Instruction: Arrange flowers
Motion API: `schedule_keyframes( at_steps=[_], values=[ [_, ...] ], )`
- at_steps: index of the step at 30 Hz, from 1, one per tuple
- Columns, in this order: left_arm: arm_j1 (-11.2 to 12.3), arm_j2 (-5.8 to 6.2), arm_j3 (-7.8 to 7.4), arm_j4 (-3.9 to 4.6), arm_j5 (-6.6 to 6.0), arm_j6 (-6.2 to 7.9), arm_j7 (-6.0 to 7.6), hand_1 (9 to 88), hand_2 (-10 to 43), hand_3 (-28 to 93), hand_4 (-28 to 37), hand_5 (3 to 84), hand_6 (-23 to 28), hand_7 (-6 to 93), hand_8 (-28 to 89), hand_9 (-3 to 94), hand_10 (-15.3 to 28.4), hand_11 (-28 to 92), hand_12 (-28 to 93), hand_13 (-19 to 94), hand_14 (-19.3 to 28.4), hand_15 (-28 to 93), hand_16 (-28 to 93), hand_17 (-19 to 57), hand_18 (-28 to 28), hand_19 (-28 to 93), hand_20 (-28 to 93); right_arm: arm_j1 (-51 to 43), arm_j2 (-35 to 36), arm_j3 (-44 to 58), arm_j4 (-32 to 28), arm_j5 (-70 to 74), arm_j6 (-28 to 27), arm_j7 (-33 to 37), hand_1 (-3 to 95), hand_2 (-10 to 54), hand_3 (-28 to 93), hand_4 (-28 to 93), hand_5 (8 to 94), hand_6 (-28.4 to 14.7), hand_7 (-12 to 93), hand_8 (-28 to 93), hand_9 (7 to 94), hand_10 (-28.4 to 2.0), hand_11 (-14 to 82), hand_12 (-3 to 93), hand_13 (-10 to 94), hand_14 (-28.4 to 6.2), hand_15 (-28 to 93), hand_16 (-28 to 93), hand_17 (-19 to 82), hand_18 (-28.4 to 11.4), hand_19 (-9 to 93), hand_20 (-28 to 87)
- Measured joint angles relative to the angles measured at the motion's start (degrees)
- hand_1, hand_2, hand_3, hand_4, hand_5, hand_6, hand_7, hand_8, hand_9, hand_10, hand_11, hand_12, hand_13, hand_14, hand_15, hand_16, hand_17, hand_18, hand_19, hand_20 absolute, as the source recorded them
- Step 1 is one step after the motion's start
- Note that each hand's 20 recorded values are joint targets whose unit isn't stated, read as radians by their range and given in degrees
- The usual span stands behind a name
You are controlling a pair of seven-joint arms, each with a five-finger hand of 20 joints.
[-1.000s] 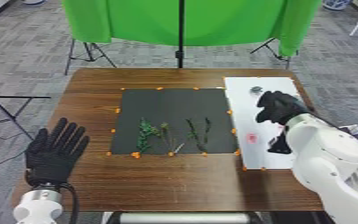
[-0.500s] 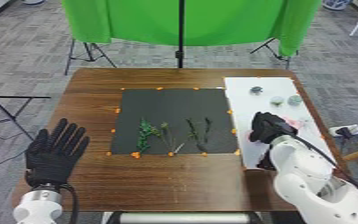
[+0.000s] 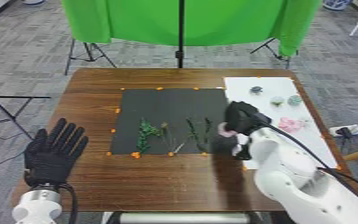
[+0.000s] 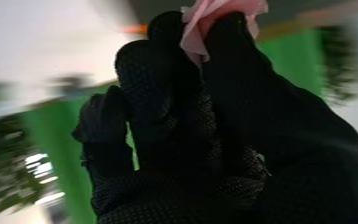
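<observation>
My right hand (image 3: pixel 245 117) is over the boundary between the black mat (image 3: pixel 153 100) and the white board (image 3: pixel 238 84), with a pink flower (image 3: pixel 226 131) at its fingertips. In the right wrist view, the pink flower (image 4: pixel 222 20) is pinched between the thumb and fingers of my right hand (image 4: pixel 184 110). Green leafy stems (image 3: pixel 145 134) and thin dark stems (image 3: pixel 193 129) lie on the mat. On the board are a dark flower (image 3: pixel 256 90), pale green flowers (image 3: pixel 294 100) and more pink blooms (image 3: pixel 291 124). My left hand (image 3: pixel 55 155) hovers with straight fingers at the table's left.
Orange markers (image 3: pixel 135 155) line the edges of the mat and board. The brown wooden table (image 3: pixel 158 185) extends in front of the mat. A green backdrop (image 3: pixel 193 22) on a stand rises behind the table.
My right hand has come nearer and left from the board's far part to the mat's right edge, now with a pink flower in it. The left hand has stayed still.
</observation>
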Motion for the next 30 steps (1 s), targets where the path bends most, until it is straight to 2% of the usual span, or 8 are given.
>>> schedule_keyframes(
  at_steps=[6,9,14,19,26,30],
  values=[
    [-0.1,0.17,0.09,0.02,0.13,0.21,0.18,25.3,16.0,76,-28.3,42.0,7.5,11.9,-9,34.4,13.6,17,10,26,13.5,29,-4,-4.5,12.6,27,16,14.1,-8.5,-12.7,7.8,0.0,-0.2,-9.7,62.4,-9.5,68,-28,74.2,-3.1,34,10,81.2,-12.3,12.7,44.3,64,-12.1,61,40,31,-23.0,87,48],
    [-0.7,0.4,0.27,0.24,0.15,0.49,0.17,25.3,16.0,76,-28.3,42.0,7.4,11.9,-9,34.4,13.6,17,10,26,13.6,29,-4,-4.4,12.6,27,16,19.5,-13.4,-18.2,11.7,0.8,-0.1,-12.0,62.5,-9.5,68,-28,74.0,-3.0,35,9,80.4,-12.1,11.7,42.7,63,-12.1,61,40,30,-23.0,86,48],
    [-3.0,1.88,1.37,1.36,0.15,1.11,0.62,25.2,15.9,77,-28.3,41.5,7.4,11.7,-9,33.0,13.3,16,10,26,13.5,29,-4,-4.5,12.6,27,16,25.2,-20.4,-25.4,16.7,3.5,-0.7,-12.1,62.3,-9.5,68,-28,72.7,-3.1,34,6,78.8,-12.4,10.4,41.2,61,-12.5,60,40,30,-23.2,85,48],
    [-4.4,3.51,2.13,1.43,0.06,2.04,1.51,25.3,15.8,77,-28.3,40.7,7.2,12.1,-9,32.4,13.2,16,10,26,13.4,29,-4,-4.5,12.5,27,16,26.6,-25.2,-29.8,20.7,-3.0,-1.8,-11.9,62.0,-9.5,68,-28,72.2,-3.2,33,5,77.9,-12.5,10.1,40.6,61,-12.5,60,40,29,-23.4,85,48],
    [-4.5,3.72,2.37,1.37,0.11,2.65,1.58,25.3,15.7,77,-28.3,40.9,7.4,12.2,-9,31.9,13.2,16,10,25,13.1,29,-4,-4.5,12.4,27,16,26.4,-27.5,-32.2,24.2,-9.1,-0.7,-8.8,60.1,-9.5,69,-28,71.1,-4.3,31,4,76.4,-13.8,11.0,39.6,59,-14.4,63,37,29,-25.0,85,49],
    [-4.4,3.72,2.34,1.34,0.14,2.73,1.48,25.4,15.7,77,-28.3,41.0,7.5,12.1,-9,31.7,13.3,16,10,25,13.1,29,-4,-4.6,12.4,27,16,26.0,-27.8,-32.7,25.0,-9.1,2.0,-3.7,57.8,-9.5,71,-28,69.6,-5.1,24,1,71.1,-15.6,18.0,31.4,57,-15.7,66,34,29,-25.6,86,49]
  ],
)
